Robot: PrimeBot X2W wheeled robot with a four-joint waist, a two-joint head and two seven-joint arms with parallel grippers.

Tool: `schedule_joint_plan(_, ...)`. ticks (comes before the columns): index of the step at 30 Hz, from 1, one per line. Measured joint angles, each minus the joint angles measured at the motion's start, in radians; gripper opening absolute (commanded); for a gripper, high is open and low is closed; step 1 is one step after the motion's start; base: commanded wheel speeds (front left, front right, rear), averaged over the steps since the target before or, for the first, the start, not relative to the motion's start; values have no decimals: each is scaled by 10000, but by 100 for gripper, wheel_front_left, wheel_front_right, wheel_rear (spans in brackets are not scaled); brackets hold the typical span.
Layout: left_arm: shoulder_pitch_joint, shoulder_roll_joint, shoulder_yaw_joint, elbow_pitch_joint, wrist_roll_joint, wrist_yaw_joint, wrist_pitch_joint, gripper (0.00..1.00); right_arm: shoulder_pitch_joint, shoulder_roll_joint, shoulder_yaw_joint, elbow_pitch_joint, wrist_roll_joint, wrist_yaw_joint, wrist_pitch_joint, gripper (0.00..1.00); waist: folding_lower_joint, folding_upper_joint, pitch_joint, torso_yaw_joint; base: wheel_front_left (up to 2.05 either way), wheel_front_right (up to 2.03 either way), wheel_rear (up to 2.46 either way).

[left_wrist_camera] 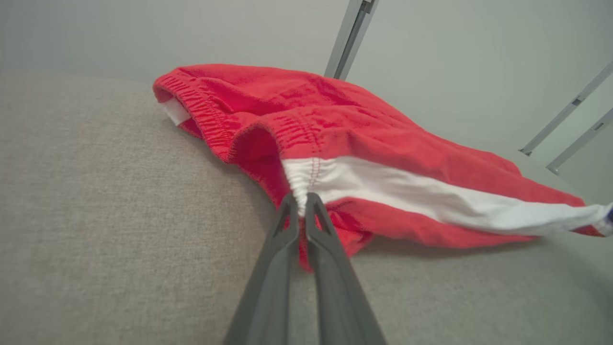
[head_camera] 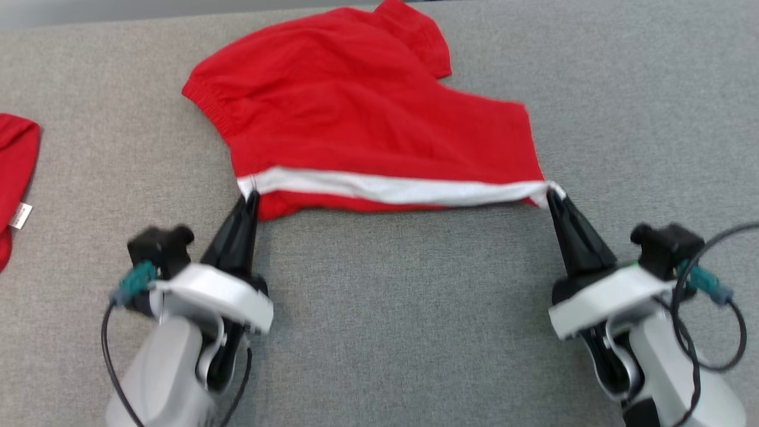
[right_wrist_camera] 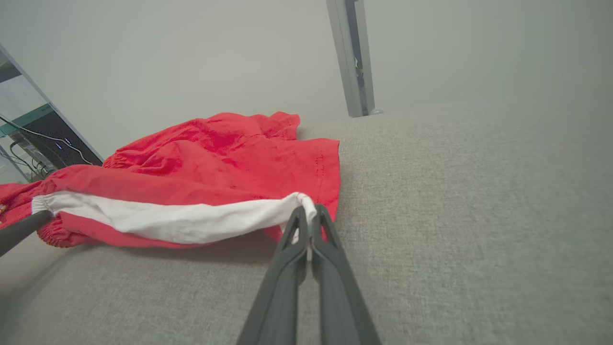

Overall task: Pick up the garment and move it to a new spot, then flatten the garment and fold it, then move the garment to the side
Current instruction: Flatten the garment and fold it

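The garment (head_camera: 356,112) is a pair of red shorts with a white stripe, lying on the grey table (head_camera: 415,308). Its near edge is stretched taut between both grippers and lifted slightly. My left gripper (head_camera: 252,196) is shut on the stripe's left end, seen close in the left wrist view, left gripper (left_wrist_camera: 300,201) pinching the gathered white cloth of the garment (left_wrist_camera: 364,143). My right gripper (head_camera: 552,193) is shut on the stripe's right end; the right wrist view has the right gripper (right_wrist_camera: 307,213) clamped on the garment (right_wrist_camera: 215,163). The left gripper's finger (right_wrist_camera: 21,230) shows at that view's left edge.
Another red piece of cloth (head_camera: 15,172) with a white label lies at the table's left edge. Metal frame posts (right_wrist_camera: 352,57) stand beyond the table's far edge. Bare grey tabletop spreads in front of and to the right of the shorts.
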State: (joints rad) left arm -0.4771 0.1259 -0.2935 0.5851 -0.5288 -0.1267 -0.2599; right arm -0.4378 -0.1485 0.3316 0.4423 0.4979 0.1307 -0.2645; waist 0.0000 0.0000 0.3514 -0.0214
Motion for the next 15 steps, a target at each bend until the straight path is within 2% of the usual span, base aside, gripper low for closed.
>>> schedule_joint_plan(4, 1129, 240, -180, -840, 75, 0, 71, 0, 1116, -23, -259, -575, -337, 0, 2, 0, 0, 0, -295, -27, 0, 0, 0)
schedule_joint_plan(8, 2443, 516, -274, -2230, -171, 88, 623, 0, 2539, 123, -681, -1567, -882, 0, 188, 0, 0, 0, -598, 17, 0, 0, 0)
schedule_joint_plan(14, 4420, 1154, -71, -4579, -228, 1091, 1517, 0, 4727, 648, -1271, -3576, -1361, 0, 1149, 0, 0, 0, -1086, 100, 0, 0, 0)
schedule_joint_plan(15, 4965, 1285, 15, -5415, -240, 1423, 1822, 0, 5337, 775, -1440, -4197, -1444, 0, 1476, 0, 0, 0, -1256, 100, 0, 0, 0)
